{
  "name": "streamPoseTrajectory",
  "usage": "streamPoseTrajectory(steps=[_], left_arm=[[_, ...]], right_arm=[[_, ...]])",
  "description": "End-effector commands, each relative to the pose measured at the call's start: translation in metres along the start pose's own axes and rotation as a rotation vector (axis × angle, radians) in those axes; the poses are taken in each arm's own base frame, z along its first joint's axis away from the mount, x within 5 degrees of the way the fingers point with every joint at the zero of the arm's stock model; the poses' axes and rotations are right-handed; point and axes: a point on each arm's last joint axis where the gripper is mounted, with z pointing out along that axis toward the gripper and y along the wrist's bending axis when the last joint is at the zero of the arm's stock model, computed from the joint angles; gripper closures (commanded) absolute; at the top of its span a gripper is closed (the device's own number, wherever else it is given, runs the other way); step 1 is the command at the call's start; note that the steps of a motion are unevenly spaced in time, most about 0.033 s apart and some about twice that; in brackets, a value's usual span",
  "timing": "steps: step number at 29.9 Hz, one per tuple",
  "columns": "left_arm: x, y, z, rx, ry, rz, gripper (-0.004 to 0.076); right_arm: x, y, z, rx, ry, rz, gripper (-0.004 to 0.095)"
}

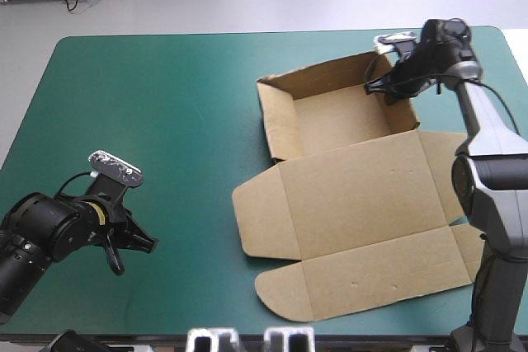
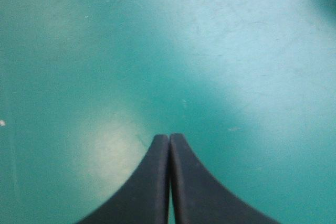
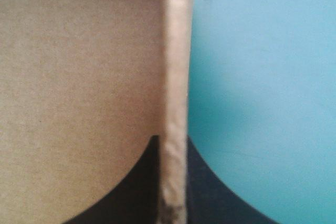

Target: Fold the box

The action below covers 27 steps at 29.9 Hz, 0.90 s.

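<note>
Right gripper [image 3: 172, 138]: clenched on the box [image 1: 355, 195], both fingers [image 3: 215, 195] nearly together with the upright wall [image 3: 173, 77] pinched edge-on between them. One finger is inside the tray [image 1: 338, 117], the other outside over the cover [image 1: 165, 121]. The held wall is the tray's 3 o'clock side. The box lies right of table centre, with the tray toward 1 o'clock and the lid [image 1: 363, 191] flat on the cover toward 5 o'clock, its flaps spread. Left gripper [image 2: 169, 137]: closed on nothing, tips meeting in one arch over bare cover at about 8 o'clock, well apart from the box. Risks, judged: the box is braced by nothing but its own weight, so any sideways pull or push on the wall would likely drag or swing the whole sheet rather than set the fold. A lift could tip the tray and raise the lid off the cover. The wall appears to be held only near its top edge, so the board may slip out or take a crease across the pinch. If the wall is a tucked double layer, which cannot be told here, an outward tug toward 3 o'clock could pull the tuck loose and let the neighbouring walls fall. A release while the wall is leaning would probably let it spring back.
</note>
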Motion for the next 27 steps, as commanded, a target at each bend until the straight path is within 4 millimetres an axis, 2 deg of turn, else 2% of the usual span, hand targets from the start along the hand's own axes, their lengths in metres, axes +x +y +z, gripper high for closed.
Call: streamPoseTrajectory(steps=[1, 6, 10, 12, 17, 23, 25, 27], left_arm=[[-0.008, -0.007, -0.006, 0.087, -0.091, -0.034, 0.073], [-0.011, -0.012, -0.007, 0.142, -0.124, -0.026, 0.073], [-0.011, -0.011, -0.007, 0.136, -0.118, -0.021, 0.0731], [-0.011, -0.011, -0.007, 0.133, -0.118, -0.019, 0.073], [-0.011, -0.011, -0.007, 0.13, -0.125, -0.018, 0.0731], [-0.011, -0.01, -0.007, 0.126, -0.127, -0.012, 0.0731], [-0.011, -0.01, -0.007, 0.126, -0.122, -0.01, 0.0731], [-0.011, -0.01, -0.007, 0.123, -0.121, -0.006, 0.0731]], right_arm=[[0.004, -0.046, -0.063, 0.014, -0.159, 0.101, 0.0932], [0.032, -0.118, -0.081, 0.083, -0.172, 0.267, 0.0932], [0.055, -0.158, -0.094, 0.125, -0.177, 0.384, 0.0931], [0.064, -0.171, -0.099, 0.14, -0.182, 0.424, 0.0931], [0.076, -0.189, -0.1, 0.169, -0.167, 0.463, 0.0931], [0.079, -0.195, -0.093, 0.199, -0.134, 0.465, 0.0918], [0.081, -0.197, -0.093, 0.222, -0.122, 0.459, 0.0857], [0.083, -0.2, -0.094, 0.263, -0.102, 0.448, 0.0746]])
